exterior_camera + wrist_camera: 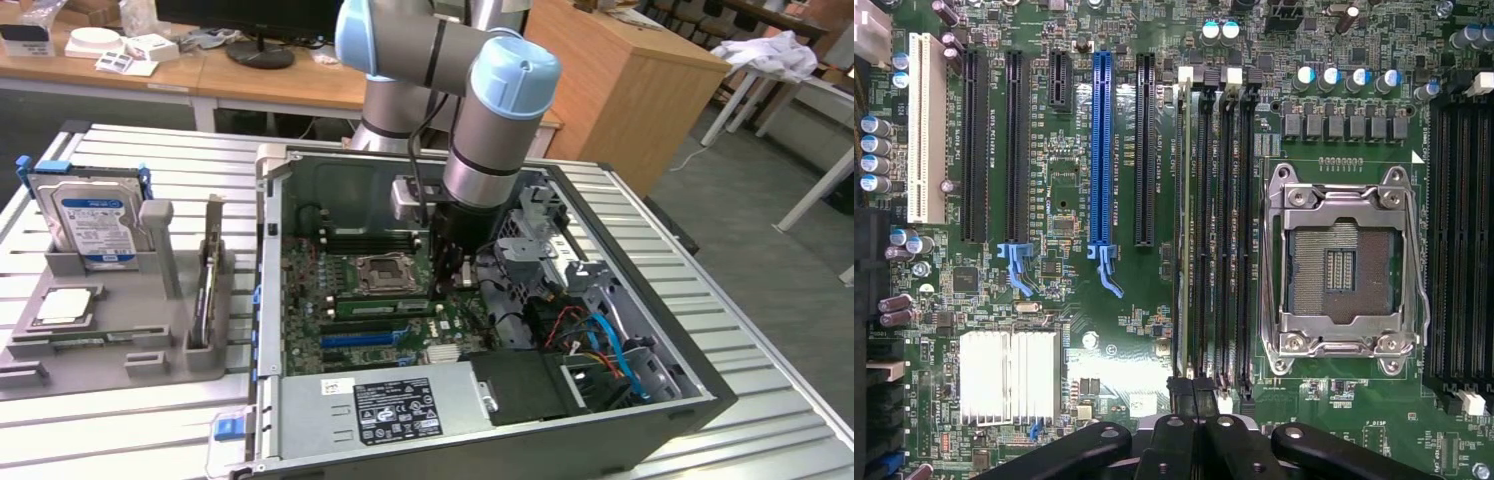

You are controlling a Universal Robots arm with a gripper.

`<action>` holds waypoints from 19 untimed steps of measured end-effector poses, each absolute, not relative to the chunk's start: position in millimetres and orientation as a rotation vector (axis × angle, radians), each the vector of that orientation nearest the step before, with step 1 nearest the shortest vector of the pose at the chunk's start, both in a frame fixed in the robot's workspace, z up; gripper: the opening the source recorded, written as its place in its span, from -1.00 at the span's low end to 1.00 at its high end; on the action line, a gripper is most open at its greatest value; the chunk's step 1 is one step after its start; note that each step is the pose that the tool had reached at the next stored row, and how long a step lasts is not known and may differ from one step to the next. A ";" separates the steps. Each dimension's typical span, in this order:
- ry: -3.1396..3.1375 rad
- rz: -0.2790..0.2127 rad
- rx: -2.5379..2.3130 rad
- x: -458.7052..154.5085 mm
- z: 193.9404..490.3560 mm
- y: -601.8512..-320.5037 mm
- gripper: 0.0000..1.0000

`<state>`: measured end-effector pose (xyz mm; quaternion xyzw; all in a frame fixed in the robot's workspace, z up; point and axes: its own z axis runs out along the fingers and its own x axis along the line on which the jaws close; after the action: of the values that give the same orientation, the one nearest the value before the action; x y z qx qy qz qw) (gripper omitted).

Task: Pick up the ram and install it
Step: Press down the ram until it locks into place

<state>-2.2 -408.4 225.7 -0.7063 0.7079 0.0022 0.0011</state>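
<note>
The ram [1182,230] is a thin green stick standing edge-on in the memory slot nearest the expansion slots, beside the empty processor socket [1344,270]. In the exterior view the ram [380,306] shows as a green strip on the motherboard inside the open computer case [667,400]. My gripper [1192,392] is shut, its fingertips pressed together right over one end of the stick. I cannot tell whether they touch it. The arm reaches straight down into the case, with the gripper [447,275] just above the board.
A grey fixture [120,330] at the exterior view's left holds a hard drive with a blue label [91,222] and a square silver chip [64,305]. Around the slots are a blue expansion slot [1101,150], a heatsink [1009,375], the power supply [387,410] and loose cables [601,345].
</note>
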 end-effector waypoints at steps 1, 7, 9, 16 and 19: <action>2.223 0.007 -2.217 -2.2 225.7 -408.4 -0.79; 2.222 0.007 -2.217 -2.1 224.9 -408.4 -0.79; 2.223 0.007 -2.218 -2.1 224.5 -408.4 -0.79; 2.222 0.007 -2.217 -2.1 223.7 -408.4 -0.79; 2.222 0.007 -2.217 -2.2 223.3 -408.4 -0.79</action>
<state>-2.2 -408.4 223.3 -0.7063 0.7079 0.0022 0.0011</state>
